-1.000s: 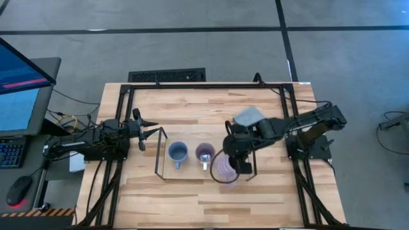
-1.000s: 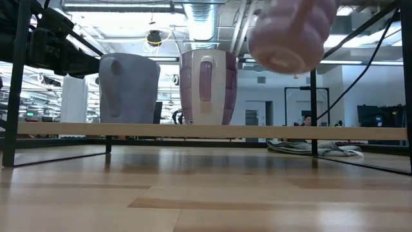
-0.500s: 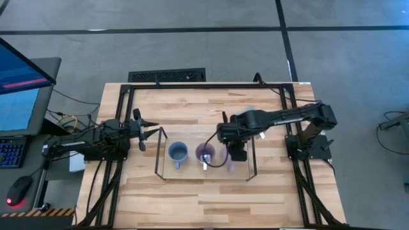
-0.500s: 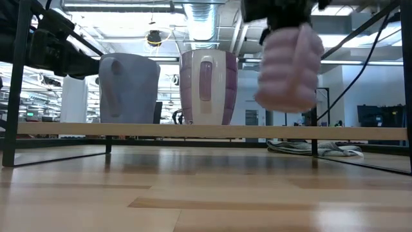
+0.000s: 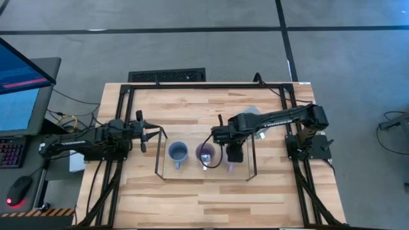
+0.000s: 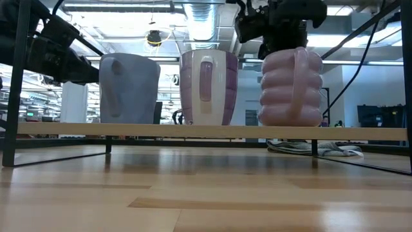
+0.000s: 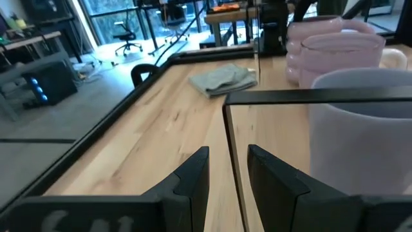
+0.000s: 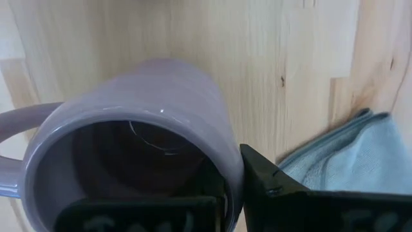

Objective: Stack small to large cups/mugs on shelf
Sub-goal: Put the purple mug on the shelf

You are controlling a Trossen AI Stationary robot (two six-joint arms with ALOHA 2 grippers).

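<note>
The ribbed lavender mug (image 6: 291,86) stands upright on the shelf (image 6: 193,130), beside the smooth lavender mug (image 6: 207,87) and the blue-grey mug (image 6: 129,89). The right gripper (image 5: 234,153) grips its rim, one finger inside. The left gripper (image 5: 153,132) waits, parted, near the shelf's end.

**Mug colours on the rack**

Blue-grey mug (image 6: 129,89) sits at 9 o'clock, a smooth lavender one (image 6: 207,87) in the middle, and a ribbed pale lavender-pink mug (image 6: 291,87) at 3 o'clock. Light wood shelf board (image 6: 193,130), black wire ends, grey cloth (image 7: 222,80).
</note>
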